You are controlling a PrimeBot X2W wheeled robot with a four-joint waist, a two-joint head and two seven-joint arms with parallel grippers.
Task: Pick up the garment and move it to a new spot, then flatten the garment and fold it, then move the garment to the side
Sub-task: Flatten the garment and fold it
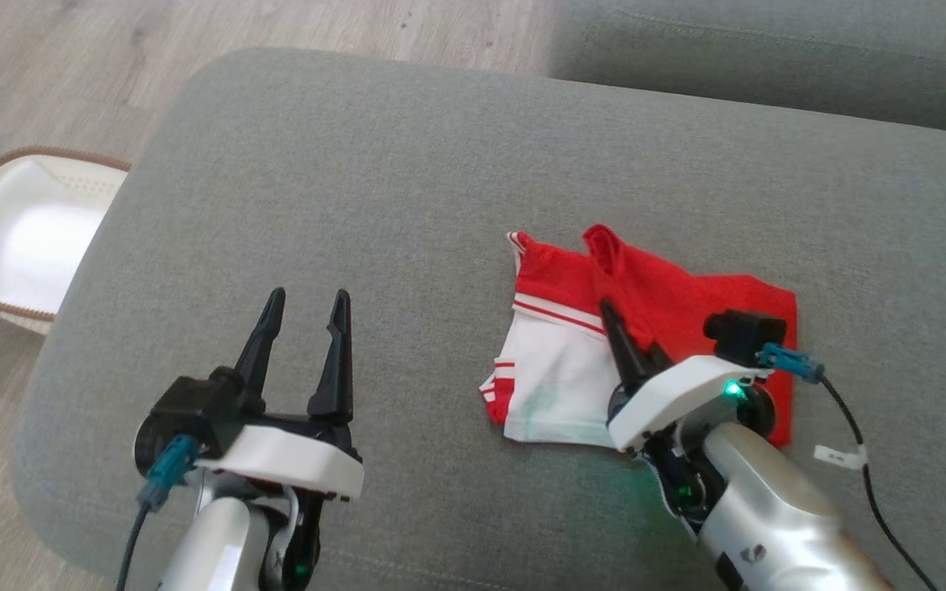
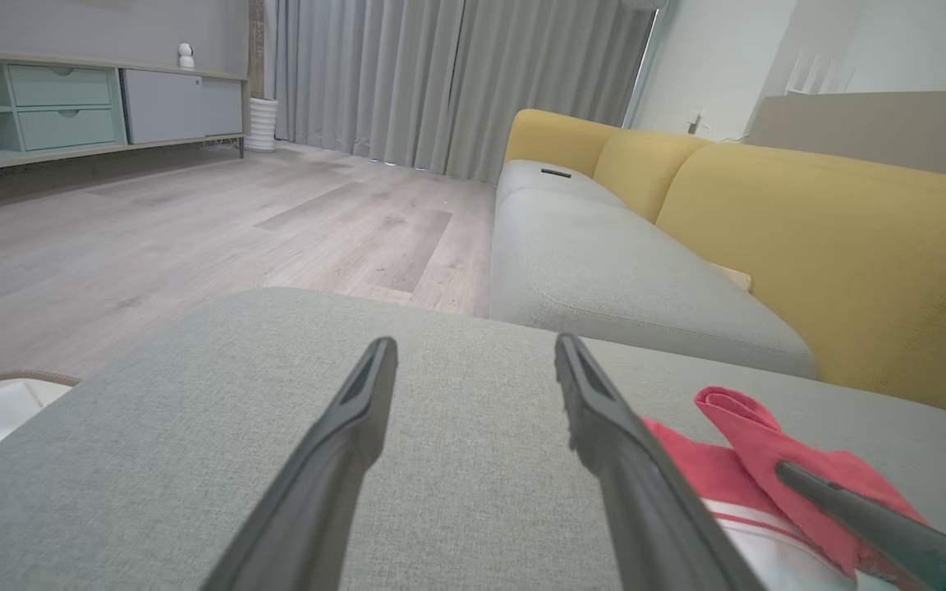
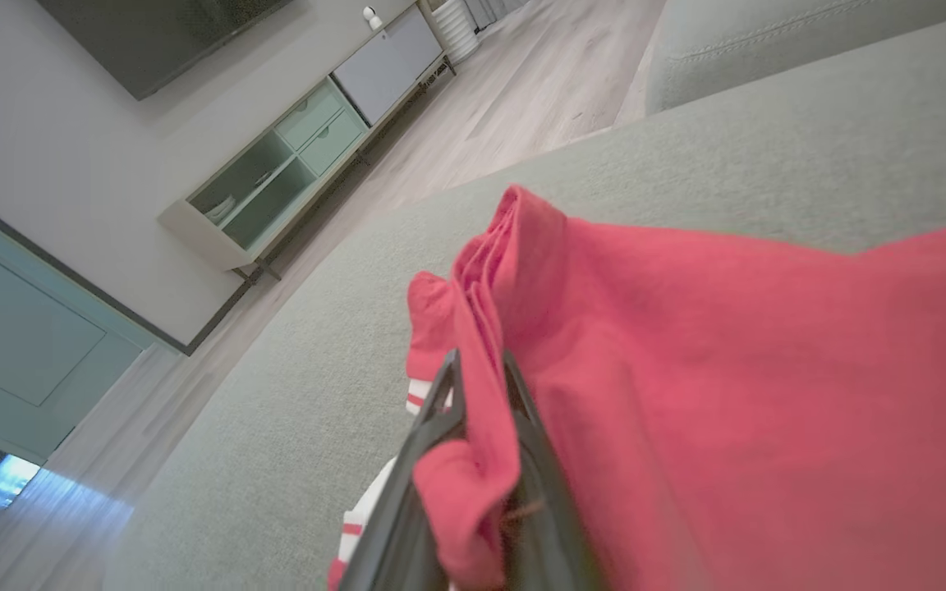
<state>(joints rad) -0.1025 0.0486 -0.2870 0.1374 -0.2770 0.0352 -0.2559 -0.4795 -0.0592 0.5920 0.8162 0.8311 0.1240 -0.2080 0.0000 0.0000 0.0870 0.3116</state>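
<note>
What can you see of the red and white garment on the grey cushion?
The garment is soft, knit-looking cloth, red with a white panel and red-white striped trim. It lies crumpled and partly folded on the grey cushion, toward the robot's right. One red fold stands up, pinched between the fingers of the right gripper.

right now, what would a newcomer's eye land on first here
The red and white garment stands out, right of centre on the grey cushion. The right tool is shut on a fold of its red cloth, while the left tool hangs open over bare cushion to the left.
</note>
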